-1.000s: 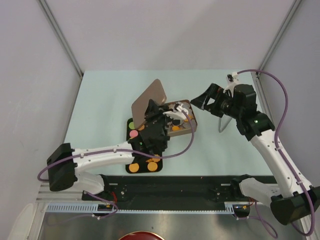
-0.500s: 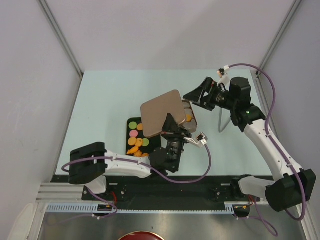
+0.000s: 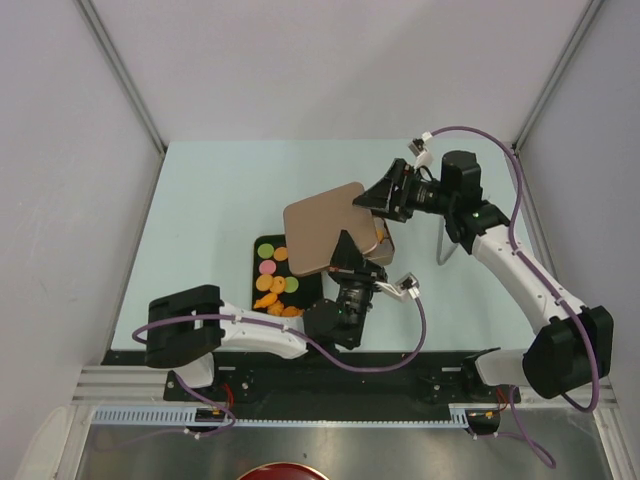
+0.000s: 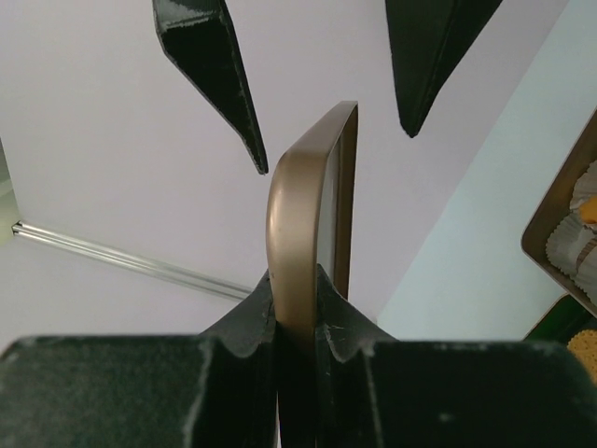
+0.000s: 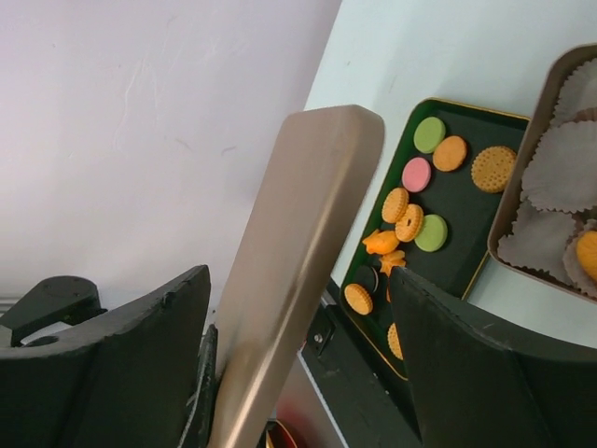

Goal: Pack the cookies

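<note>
Your left hand (image 4: 297,313) clamps the lid (image 3: 322,225); right hand (image 5: 298,350) open astride it. Below: tray (image 5: 466,254) of cookies (image 5: 408,224), tin (image 3: 388,243) of paper cups (image 5: 560,168).

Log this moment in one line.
left fingers: shut on lid | right fingers: open, straddling lid | cookies: most on green tray | tin: uncovered

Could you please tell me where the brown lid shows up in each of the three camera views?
Top external: the lid sits at the centre, tilted above the table.
Left wrist: edge-on in the middle, rising from the bottom.
Right wrist: left of centre, a slanted slab.
Shared landmark: the tin just right of the lid; at the right edge of the left wrist view; top right in the right wrist view.
</note>
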